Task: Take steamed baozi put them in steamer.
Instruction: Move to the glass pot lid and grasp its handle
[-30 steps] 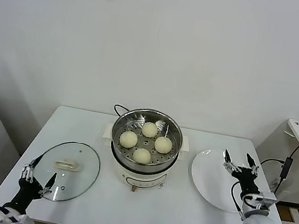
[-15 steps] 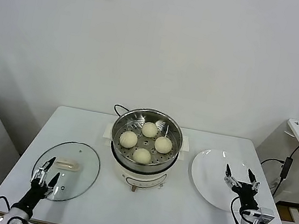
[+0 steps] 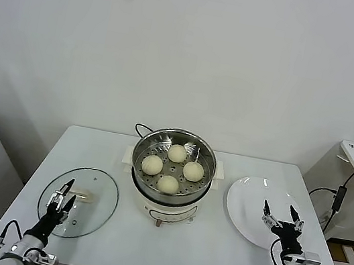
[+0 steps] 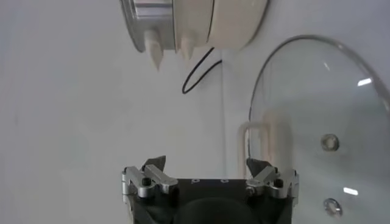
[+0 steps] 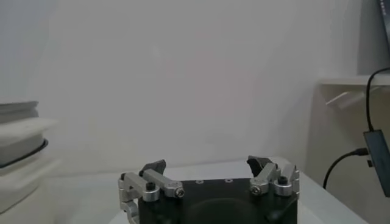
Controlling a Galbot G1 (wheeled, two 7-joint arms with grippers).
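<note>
The left gripper (image 3: 61, 197) sits low at the frame's lower left and the right gripper (image 3: 278, 215) at lower right, both with fingers spread.

Bright, even light; hazy wrist views

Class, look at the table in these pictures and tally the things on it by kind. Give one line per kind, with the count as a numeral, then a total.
Steamed baozi: 4, all inside the steamer
Steamer: 1
Glass lid: 1, flat on the table
White plate: 1, with no food on it
Total: 7
</note>
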